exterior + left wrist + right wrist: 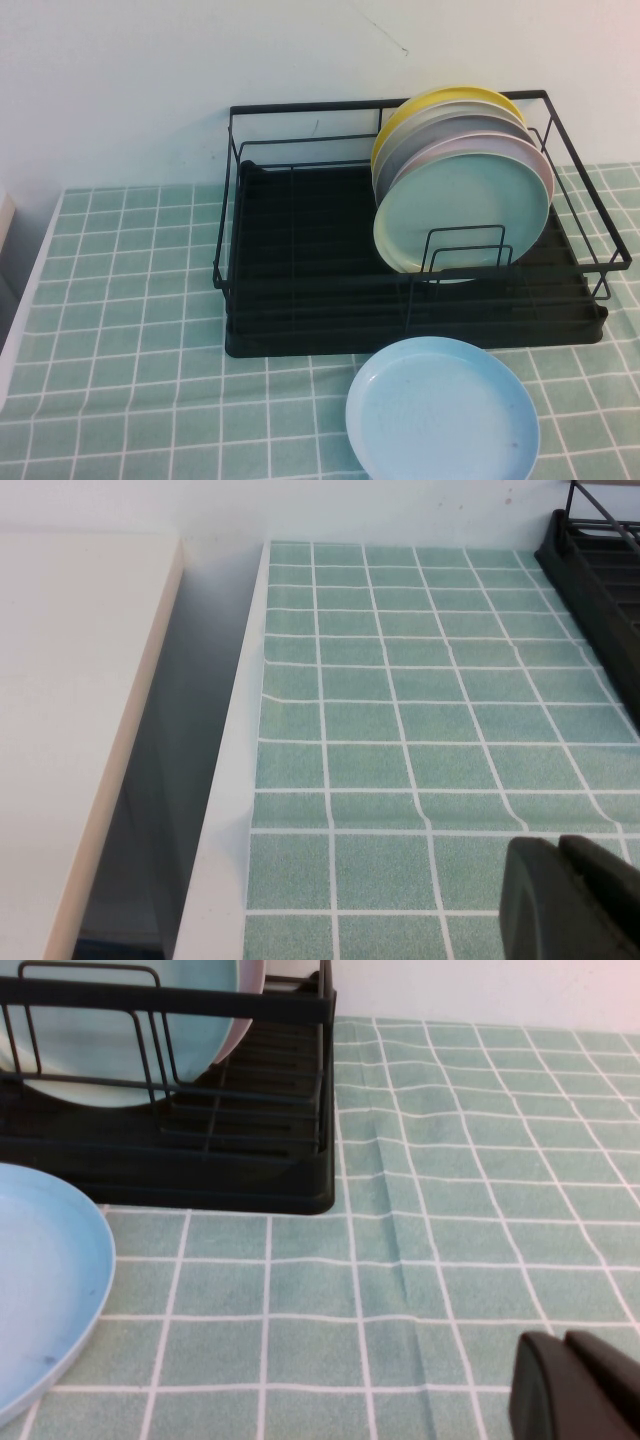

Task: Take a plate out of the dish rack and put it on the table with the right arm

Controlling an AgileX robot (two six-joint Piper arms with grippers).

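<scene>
From the high camera I saw the dish rack (300, 260) sitting toward the back of the desk (120, 330), with the mint-green plate (462, 208) standing on edge at the front of a row of plates in the rack's right half, a pale pink plate (540, 160) just behind it and a yellow plate (440, 100) at the back. A light blue plate (442, 412) lay flat on the desk just in front of the rack; neither arm showed here. On my left wrist feed the left gripper (575, 898) hung well above bare checked cloth near the desk's left edge, its fingers pressed together, the rack's corner well apart from it. On my right wrist feed the right gripper (580, 1385) hovered over the cloth beside the rack's end, fingers together and holding nothing.
</scene>
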